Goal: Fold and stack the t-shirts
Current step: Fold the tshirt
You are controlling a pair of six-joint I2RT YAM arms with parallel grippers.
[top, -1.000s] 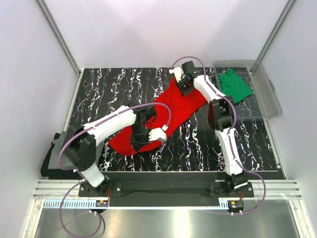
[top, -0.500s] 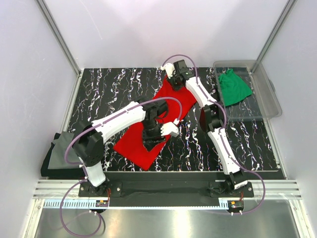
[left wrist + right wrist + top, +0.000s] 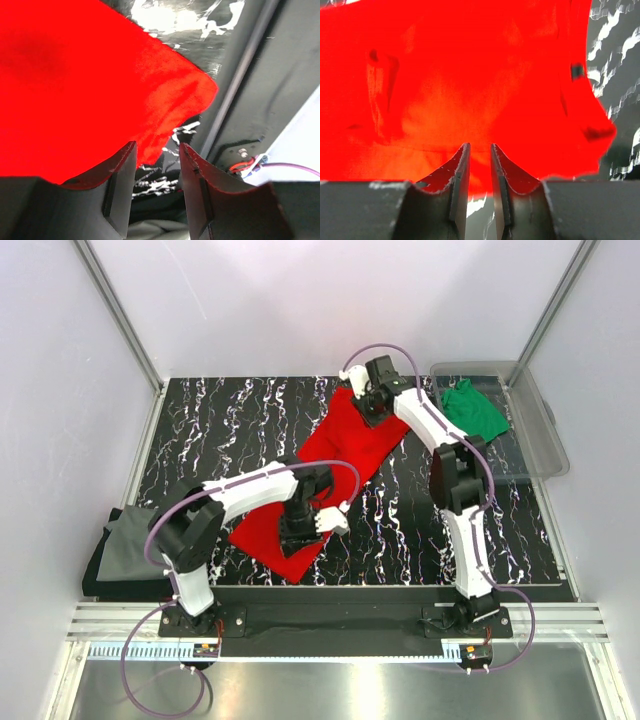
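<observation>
**A:** Where is the bright red cloth t-shirt (image 3: 345,445)?

**B:** It lies flat in a long diagonal strip on the black, white-veined table (image 3: 220,420). One end is at the back and the other is near the front edge.

**A:** And the claws?

**B:** The left gripper (image 3: 157,150) hangs over the near corner. Its jaws are parted about halfway, with an edge of the red cloth and some table showing between them, so it holds nothing. The right gripper (image 3: 480,146) is at the far end with its jaws nearly together. The red hem runs up to the narrow slit between them, but I cannot tell whether it is pinched.

**A:** Which step is this?

**B:** I'd say folding. The shirt is a narrow strip with no sleeves showing, so it seems already folded lengthwise.

**A:** And next?

**B:** Probably each claw takes one end of the same long edge and carries it across evenly, so the cloth doesn't bunch.

**A:** The others?

**B:** The crumpled green cloth t-shirt (image 3: 472,412) sits in the clear plastic bin (image 3: 540,415) at the back right. The dark grey cloth t-shirt (image 3: 125,550) lies by the table's near left corner, well apart from the red one
</observation>
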